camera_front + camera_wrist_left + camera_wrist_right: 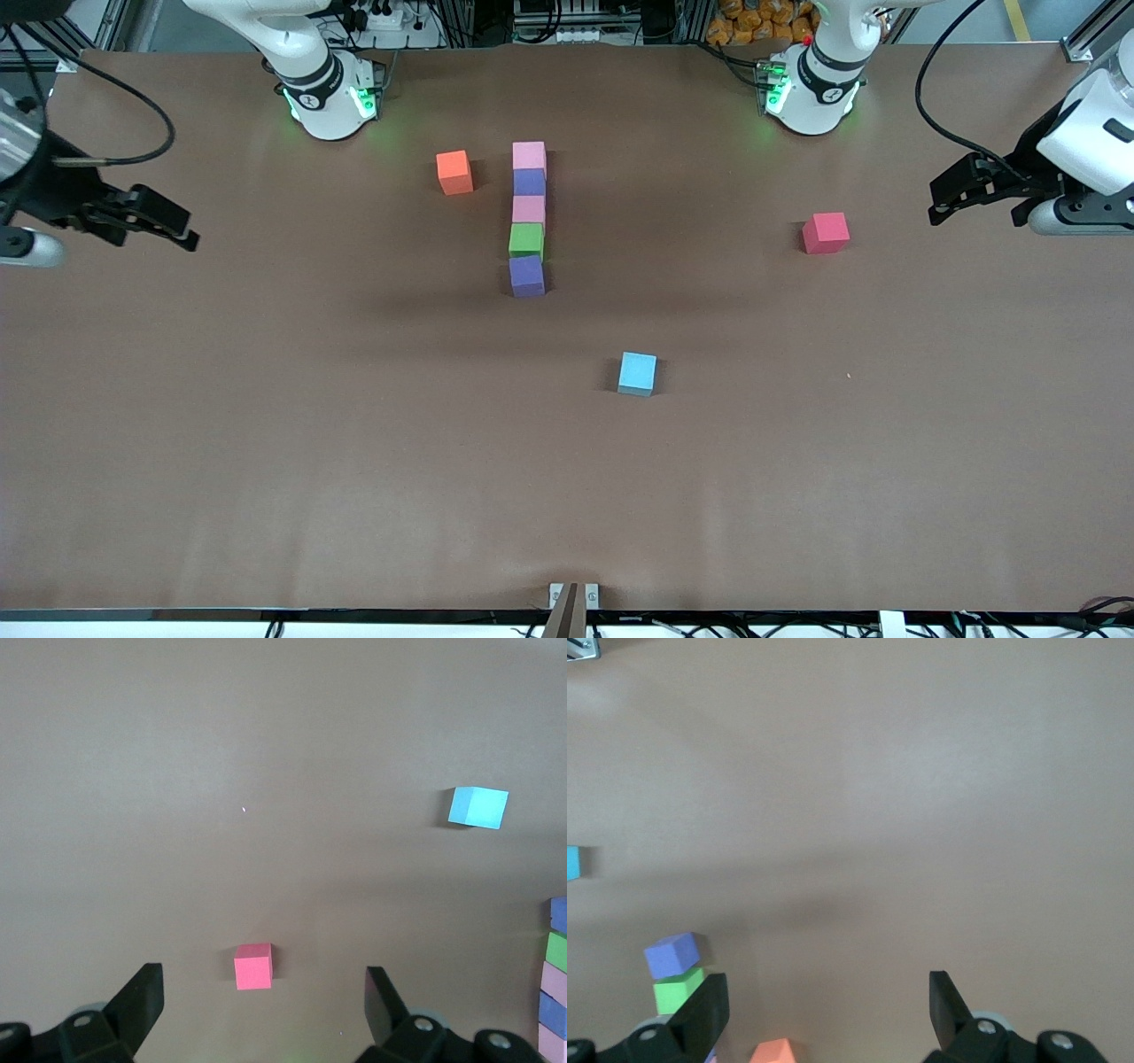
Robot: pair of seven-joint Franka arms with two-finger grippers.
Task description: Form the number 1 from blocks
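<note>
Nearest the front camera, of everything on the table, lies the light blue cube, alone just below the middle of the front frame and apart from the task's blocks.

Those blocks form one straight column slightly above the frame's centre, each touching the next. Lowest and nearest the camera is a purple block; above it come the green block, a pink block, a second purple block and, at the top, a second pink block. The line runs almost vertically in the picture, toward the robots' bases.

An orange-red cube sits beside the top of the column, toward the right arm's end of the table, with a clear gap between. A pinkish-red cube lies well apart, toward the left arm's end.

The left gripper hangs at the frame's right edge, fingers spread wide and holding nothing; its wrist view shows the pinkish-red cube between the two fingertips. The right gripper is moving near the frame's left edge, likewise spread and empty.

No containers or readable writing show.
</note>
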